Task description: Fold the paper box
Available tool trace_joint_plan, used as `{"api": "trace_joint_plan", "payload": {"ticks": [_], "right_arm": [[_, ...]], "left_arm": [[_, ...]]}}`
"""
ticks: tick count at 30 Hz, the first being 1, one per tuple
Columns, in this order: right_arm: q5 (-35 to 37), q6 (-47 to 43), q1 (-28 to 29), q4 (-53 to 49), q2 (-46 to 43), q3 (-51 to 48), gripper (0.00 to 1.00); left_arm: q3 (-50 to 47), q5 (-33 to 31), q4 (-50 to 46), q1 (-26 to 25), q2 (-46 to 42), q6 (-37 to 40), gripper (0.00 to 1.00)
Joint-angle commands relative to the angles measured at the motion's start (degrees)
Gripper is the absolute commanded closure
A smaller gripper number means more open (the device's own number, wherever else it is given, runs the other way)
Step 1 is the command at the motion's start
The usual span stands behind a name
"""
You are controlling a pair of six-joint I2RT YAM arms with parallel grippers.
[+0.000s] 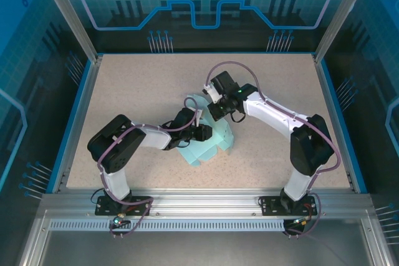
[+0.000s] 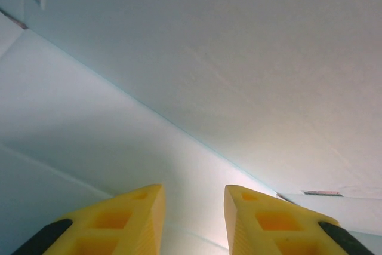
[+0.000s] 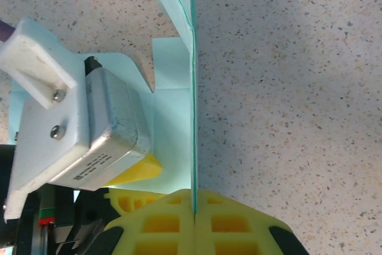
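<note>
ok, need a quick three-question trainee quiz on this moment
1. True or false: the right jaws are shut on a thin edge of the paper box.
2. The tabletop is: A speckled beige, B plain white, C black.
3. What colour are the left fingertips?
Key: 1 true; 2 A; 3 yellow.
</note>
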Motion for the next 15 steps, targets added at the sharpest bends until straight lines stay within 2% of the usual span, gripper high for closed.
{"api": "trace_joint_plan", "payload": {"ticks": [1, 8, 15], "right_arm": [[1.2, -1.6, 0.9, -0.1, 1.2, 1.3, 0.99], [-1.7, -0.5, 1.6, 1.1, 1.6, 0.8, 0.99], [4.1, -2.7, 1.8, -0.2, 0.9, 1.2, 0.99]], "left_arm": [[-1.6, 0.2, -0.5, 0.4, -0.3, -1.1, 0.66], [-1.9, 0.7, 0.7, 0.7, -0.3, -1.6, 0.66], [-2.2, 1.2, 0.5, 1.3, -1.7, -1.9, 0.63]]}}
